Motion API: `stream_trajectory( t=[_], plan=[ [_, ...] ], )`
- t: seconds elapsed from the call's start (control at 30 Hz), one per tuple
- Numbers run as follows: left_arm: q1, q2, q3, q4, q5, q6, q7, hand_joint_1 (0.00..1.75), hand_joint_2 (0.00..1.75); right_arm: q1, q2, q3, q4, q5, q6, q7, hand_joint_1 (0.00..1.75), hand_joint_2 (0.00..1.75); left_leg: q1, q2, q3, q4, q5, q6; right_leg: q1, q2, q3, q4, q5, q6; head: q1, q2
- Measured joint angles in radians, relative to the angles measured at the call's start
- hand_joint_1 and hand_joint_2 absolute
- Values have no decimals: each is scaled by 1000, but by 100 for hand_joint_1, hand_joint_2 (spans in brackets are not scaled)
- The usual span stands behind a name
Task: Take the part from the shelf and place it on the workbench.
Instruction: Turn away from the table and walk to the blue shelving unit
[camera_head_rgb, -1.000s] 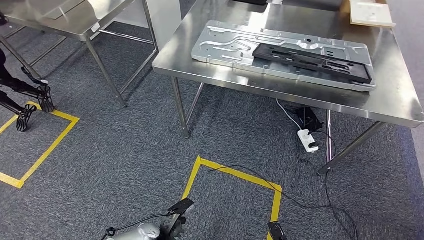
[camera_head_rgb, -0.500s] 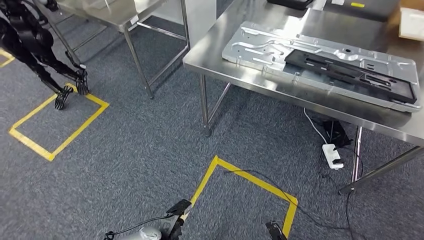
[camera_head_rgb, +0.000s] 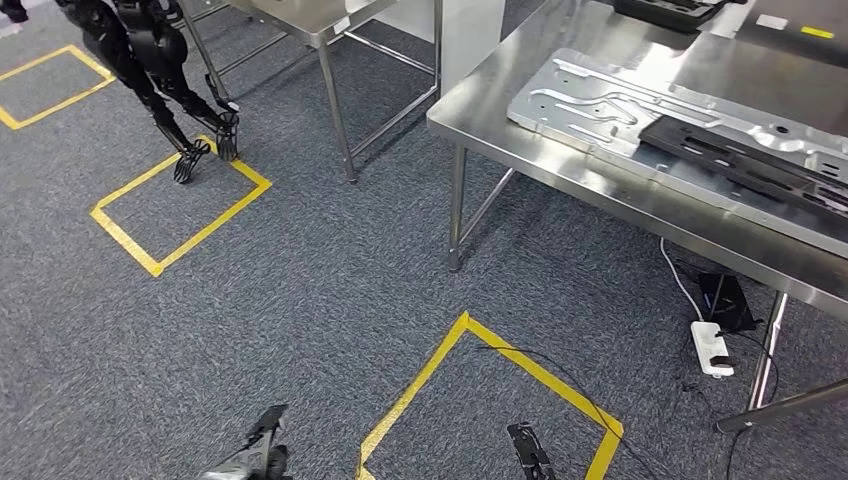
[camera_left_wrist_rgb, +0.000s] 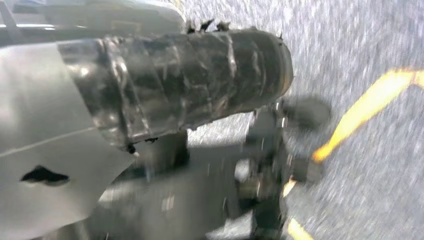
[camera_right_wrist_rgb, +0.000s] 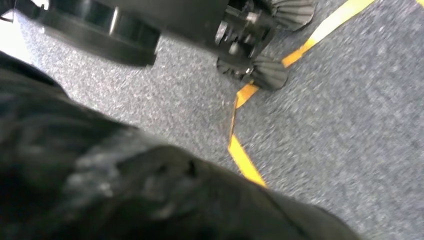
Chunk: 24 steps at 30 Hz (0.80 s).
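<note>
The steel workbench (camera_head_rgb: 500, 125) stands at the right of the head view. A silver stamped plate (camera_head_rgb: 610, 100) lies on it, with a long black part (camera_head_rgb: 745, 160) resting on the plate's right half. My left hand (camera_head_rgb: 258, 452) hangs low over the carpet, far from the bench. In the blurred left wrist view the left hand (camera_left_wrist_rgb: 235, 150) has its grey thumb apart from the dark fingers (camera_left_wrist_rgb: 267, 185), with nothing between them. My right hand (camera_head_rgb: 530, 452) shows as a dark tip at the bottom edge. The right hand (camera_right_wrist_rgb: 130, 190) is a dark blur in its wrist view.
Another black robot (camera_head_rgb: 150, 60) stands on a yellow floor square at the upper left. A second steel table (camera_head_rgb: 330, 30) is behind it. A yellow tape square (camera_head_rgb: 470, 325) marks the carpet below me. A white power strip (camera_head_rgb: 712, 350) and cables lie under the workbench.
The whole view has swung left: the workbench slid toward the right edge and the other robot came further into sight. My left hand shows lower and further left.
</note>
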Motion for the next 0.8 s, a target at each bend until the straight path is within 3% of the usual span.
stream_trajectory(
  t=[0.07,0.13,0.2,0.23,0.27,0.3,0.33,0.4,0.43,0.5,0.53,0.6,0.63,0.7,0.73,0.77,0.8],
  plan=[
    [-4,13,13,1,1,17,6,0,0,-2,2,0,0,-9,6,-2,0,0,8,-21,7,-14,10,12,-2,41,-9,29,-24,10,2,0],
    [-16,15,21,2,1,33,9,0,0,1,0,0,1,-14,15,-1,0,0,12,-44,9,-19,15,20,-5,99,-55,134,-80,14,5,0],
    [-25,13,25,2,1,39,7,0,0,10,-4,0,3,-17,23,3,0,0,11,-71,8,-17,15,24,-6,116,-114,250,-120,16,6,0],
    [-26,11,27,2,-2,36,2,0,0,14,-6,0,4,-16,26,10,0,0,12,-86,8,-15,15,24,-6,118,-126,267,-113,17,5,0],
    [-26,11,29,2,-6,31,-3,0,0,17,-7,0,5,-15,30,19,0,0,12,-101,8,-12,13,23,-7,121,-121,246,-87,18,6,0],
    [-27,10,30,2,-10,24,-8,0,0,20,-9,0,6,-13,35,29,0,0,13,-115,8,-8,11,21,-9,128,-98,190,-49,17,6,0],
    [-29,9,32,2,-14,18,-12,0,0,24,-12,0,8,-12,40,39,0,0,14,-128,6,-2,8,17,-11,151,-69,123,-19,16,6,0],
    [-33,7,35,2,-15,13,-15,0,0,34,-17,0,10,-12,49,55,0,0,15,-151,-3,12,1,7,-16,193,-27,30,8,13,6,0],
    [-34,6,37,2,-13,14,-17,0,0,39,-18,0,11,-13,53,62,0,0,16,-161,-8,15,0,1,-15,203,-20,16,6,11,6,0],
    [-30,7,38,2,-11,15,-22,0,0,49,-21,0,13,-15,56,68,0,0,19,-179,-15,11,4,-11,-14,185,-18,11,9,2,7,0],
    [-26,8,39,2,-11,14,-27,0,0,50,-23,0,14,-15,57,68,0,0,19,-172,-18,14,2,-16,-15,174,-16,6,12,-4,7,0],
    [-21,10,39,1,-8,9,-44,0,0,50,-25,0,14,-5,59,65,0,0,18,-119,-44,64,-27,-27,-18,150,-9,-5,16,-16,-1,0],
    [-20,10,40,1,-5,3,-57,0,0,49,-26,0,15,4,59,63,0,0,19,-85,-71,121,-55,-32,-16,136,-6,-7,15,-20,-5,0],
    [-15,11,41,1,2,-11,-79,0,0,48,-26,2,15,25,57,63,0,0,24,-57,-134,243,-100,-42,-13,106,-3,-7,11,-25,-9,0],
    [-9,12,42,1,7,-17,-88,0,0,46,-26,5,15,36,56,64,0,0,26,-53,-151,273,-103,-44,-12,93,-1,-7,8,-26,-9,0],
    [-3,13,42,1,9,-21,-93,0,0,43,-26,10,15,45,55,65,0,0,27,-50,-147,262,-86,-46,-12,81,1,-6,6,-25,-9,0],
    [3,14,42,1,12,-23,-98,0,0,39,-26,15,15,52,54,67,0,0,28,-42,-123,213,-55,-45,-12,69,4,-6,3,-24,-9,0]
  ],
)
